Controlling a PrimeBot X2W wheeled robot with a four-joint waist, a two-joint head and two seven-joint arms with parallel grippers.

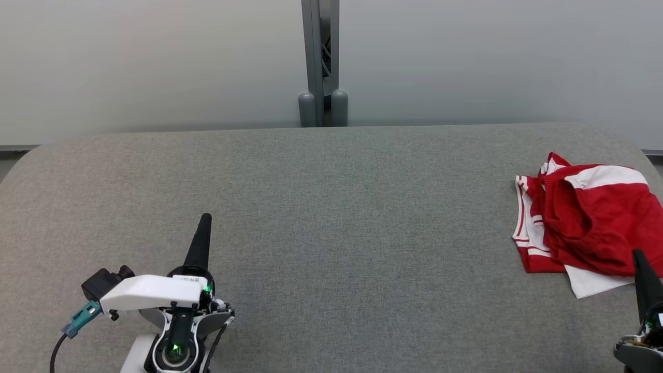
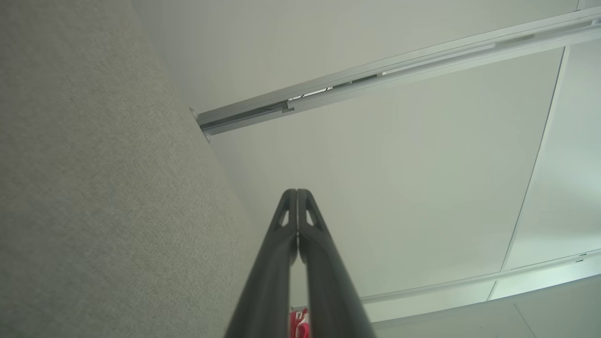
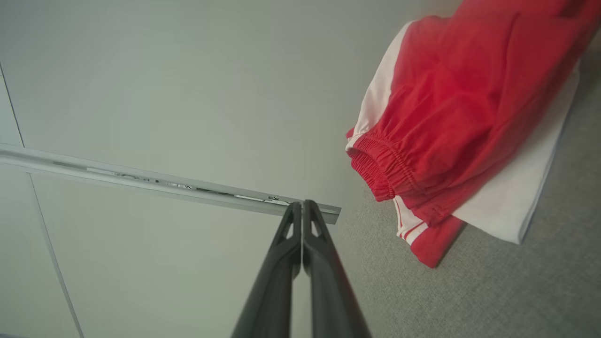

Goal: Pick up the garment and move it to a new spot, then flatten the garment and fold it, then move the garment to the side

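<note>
The left gripper (image 1: 205, 219) (image 2: 297, 193) is seen at the near left of the table (image 1: 331, 217), its two dark fingers pressed together at the tips and nothing held between them. The right gripper (image 1: 640, 256) (image 3: 302, 204) is seen at the near right corner, likewise closed tight and holding nothing. In the head view its tip overlaps the near hem of the garment (image 1: 590, 223) (image 3: 450, 117) (image 2: 299, 325), while in the right wrist view the fingers are shown apart from the cloth, which lies off to one side of them.

The garment, red with white panels and white stripes, is bunched in a loose heap at the far right of the table, just beside the right edge. An elastic gathered hem is seen on the side facing the right gripper, and a flat white layer sticks out from under the red at the near side.

Between the left gripper and the garment a wide run of table is laid out, reaching from the near edge to the far edge. The far corners are rounded on both sides.

The table is covered in a grey, finely woven fabric, evenly lit. Behind the far edge pale wall panels (image 1: 155, 62) are set, joined at the middle by a grey upright post (image 1: 320, 57) with two rounded caps at its foot.
</note>
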